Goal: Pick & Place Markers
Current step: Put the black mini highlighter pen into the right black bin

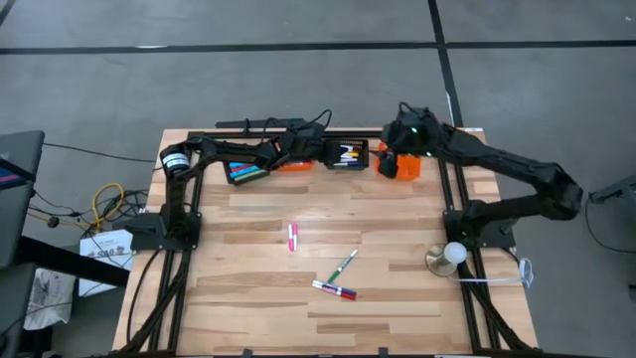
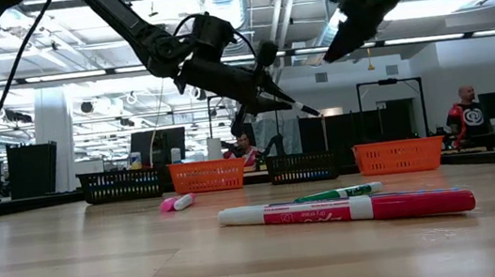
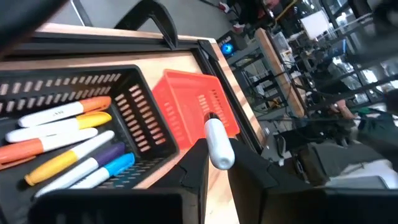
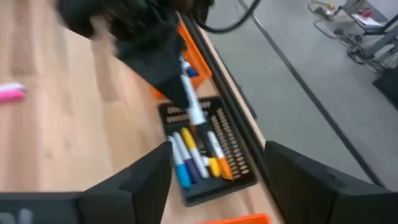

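Left gripper (image 3: 214, 163) grips marker (image 3: 218, 142), tip down toward baskets.

Table (image 1: 397, 308): pale wood planks, visible grain, smooth with a light sheen in the low view. Markers (image 2: 346, 210): glossy plastic barrels, printed labels, smooth caps. Black basket (image 3: 140, 118): matt plastic, slotted walls. Orange basket (image 3: 193, 106): same slotted plastic, slightly shinier. Left gripper (image 3: 214, 168) fingers (image 3: 194, 168): dark matt plastic, holding a smooth white marker end (image 3: 219, 146). Frame rails (image 1: 159, 288): black metal, matt. Floor (image 1: 298, 70): grey, dull, concrete-like.
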You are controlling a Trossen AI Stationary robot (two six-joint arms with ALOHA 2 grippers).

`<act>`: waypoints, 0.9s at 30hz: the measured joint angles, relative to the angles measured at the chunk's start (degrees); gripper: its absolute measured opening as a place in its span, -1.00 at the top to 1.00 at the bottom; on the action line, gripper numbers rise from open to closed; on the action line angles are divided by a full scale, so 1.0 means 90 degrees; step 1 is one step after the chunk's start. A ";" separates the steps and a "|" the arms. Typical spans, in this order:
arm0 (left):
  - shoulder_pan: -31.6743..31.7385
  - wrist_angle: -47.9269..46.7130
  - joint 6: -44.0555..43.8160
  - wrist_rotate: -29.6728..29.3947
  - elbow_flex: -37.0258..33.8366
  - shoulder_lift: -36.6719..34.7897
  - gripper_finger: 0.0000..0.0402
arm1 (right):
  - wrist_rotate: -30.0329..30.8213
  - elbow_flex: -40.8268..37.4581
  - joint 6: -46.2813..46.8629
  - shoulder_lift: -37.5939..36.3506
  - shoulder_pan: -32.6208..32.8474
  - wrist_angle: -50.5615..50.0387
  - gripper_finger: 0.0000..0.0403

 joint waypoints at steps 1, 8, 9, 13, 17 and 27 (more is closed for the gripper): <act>0.0001 -0.0002 0.0000 0.0054 -0.0002 -0.0013 0.74 | -0.0001 0.0096 -0.0108 0.0184 -0.0071 -0.0024 -0.25; 0.0012 -0.0015 0.0008 0.0086 -0.0007 -0.0189 0.74 | -0.0477 0.0779 -0.0592 0.1314 -0.0333 -0.0301 -0.27; 0.0013 0.0030 0.0029 0.0073 -0.0005 -0.0206 0.74 | -0.0507 0.0864 -0.0599 0.1445 -0.0333 -0.0363 -0.27; 0.0047 -0.0005 0.0221 -0.0032 -0.0005 -0.0261 0.74 | -0.0597 0.1166 -0.0749 0.1808 -0.0316 -0.0434 -0.27; 0.0091 -0.0015 0.0227 -0.0035 -0.0005 -0.0261 0.74 | -0.0751 0.1394 -0.0763 0.2035 -0.0316 -0.0549 -0.27; 0.0065 -0.0022 0.0238 -0.0037 -0.0005 -0.0261 0.74 | -0.0985 0.1431 -0.0924 0.2252 -0.0233 -0.0343 -0.27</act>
